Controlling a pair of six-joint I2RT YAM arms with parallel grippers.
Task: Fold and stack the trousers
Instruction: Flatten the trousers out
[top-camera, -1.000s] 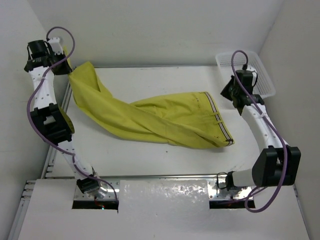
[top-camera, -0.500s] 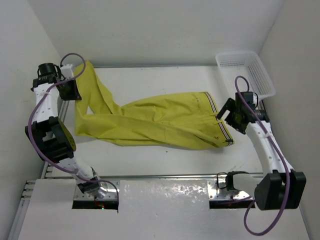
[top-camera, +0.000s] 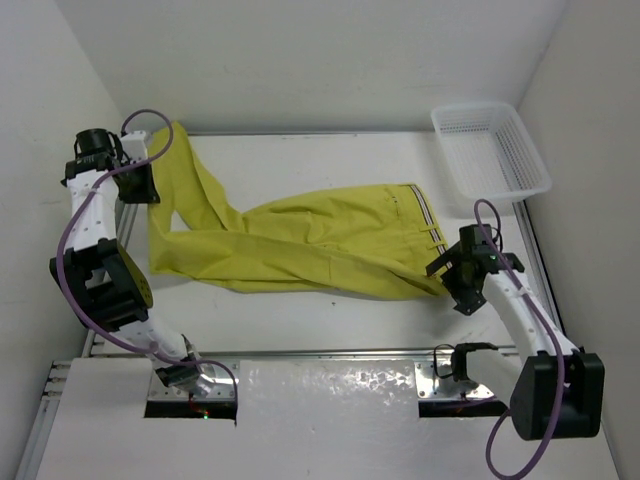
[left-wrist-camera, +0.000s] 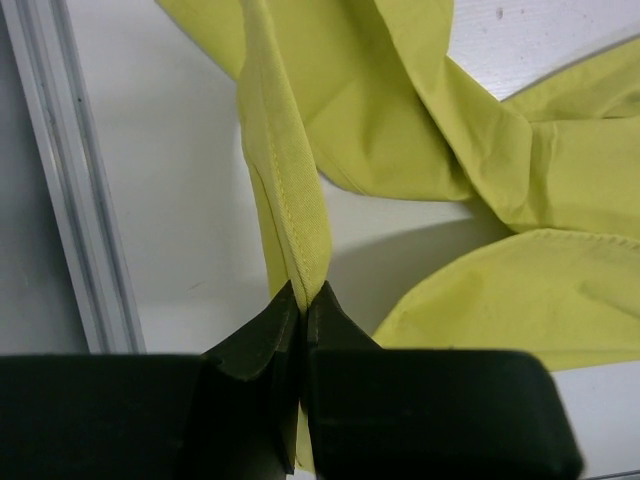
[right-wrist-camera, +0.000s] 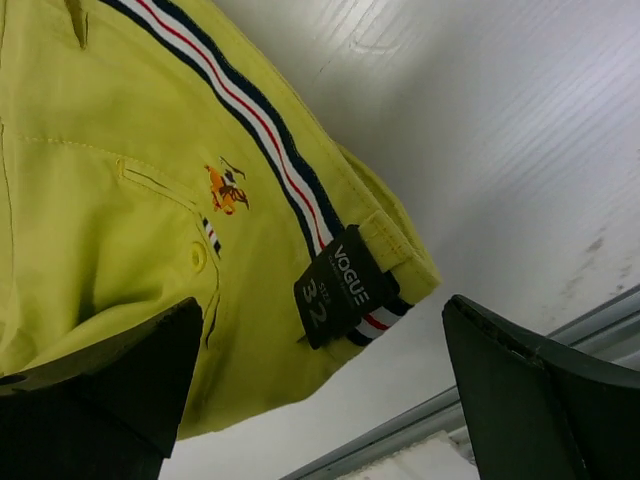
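The mustard yellow-green trousers (top-camera: 320, 245) lie spread across the table, waistband with striped trim (top-camera: 432, 232) to the right, legs running left. One leg rises at the far left, where my left gripper (top-camera: 150, 178) is shut on its hem. In the left wrist view the black fingertips (left-wrist-camera: 303, 295) pinch a folded edge of the trousers (left-wrist-camera: 290, 190). My right gripper (top-camera: 447, 275) hovers open over the near corner of the waistband. Its two fingers straddle a black size label (right-wrist-camera: 340, 285) and the striped trim (right-wrist-camera: 250, 120), touching nothing.
A white mesh basket (top-camera: 492, 148) stands at the back right corner. A metal rail (top-camera: 110, 290) runs along the table's left edge, and another rail (right-wrist-camera: 420, 420) runs close to the right gripper. White walls enclose the table (top-camera: 330, 160) on three sides.
The right gripper has opened and come from beside the basket down to the waistband's near corner. The left gripper carried the leg hem toward the near side early on, then stayed still.
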